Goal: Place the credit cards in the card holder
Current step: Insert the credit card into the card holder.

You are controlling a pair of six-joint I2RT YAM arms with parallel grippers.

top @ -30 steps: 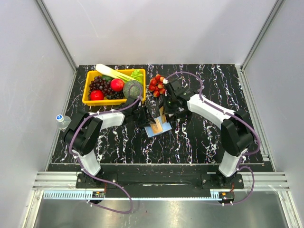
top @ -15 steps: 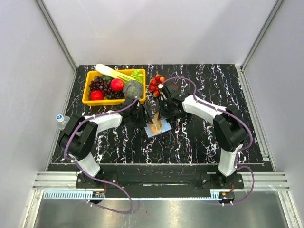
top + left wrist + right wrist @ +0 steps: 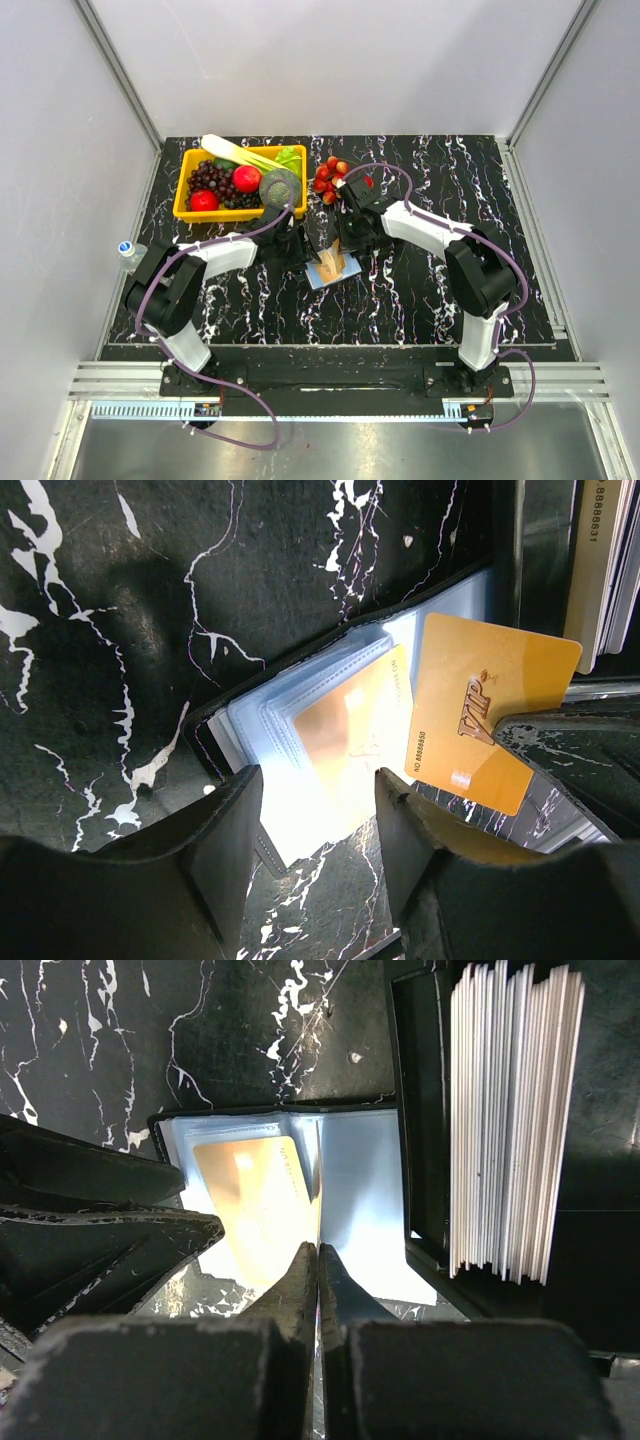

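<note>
The card holder [image 3: 322, 278] [image 3: 262, 712] [image 3: 360, 1180] is lying open around the middle of the surface [image 3: 420, 290], its light-blue inside facing up and its black outside showing as a thin rim. One gold tucked card [image 3: 350, 725] [image 3: 255, 1200] is sitting under a clear sleeve on one leaf. A second gold one, the VIP card [image 3: 490, 710], is hanging tilted over the holder's other leaf, its lower corner overlapping the blue. The right pincer [image 3: 343, 248] [image 3: 318, 1250] is pinching that card, its fingers pressed together on it directly above the fold. The left pincer [image 3: 305, 250] [image 3: 318, 780] is standing spread, one finger on each side of the sleeve's corner; whether they are touching the holder I cannot tell. Just beside the holder, toward the far edge, a black tray [image 3: 420, 1110] is holding a stack of pale cards [image 3: 510, 1120] [image 3: 600, 570] standing on edge. Farther out, a cluster of red fruits [image 3: 328, 180] is lying near the far edge, a yellow basket [image 3: 182, 210] of produce is sitting in the far left corner, and a bottle [image 3: 132, 255] is standing at the left edge.
</note>
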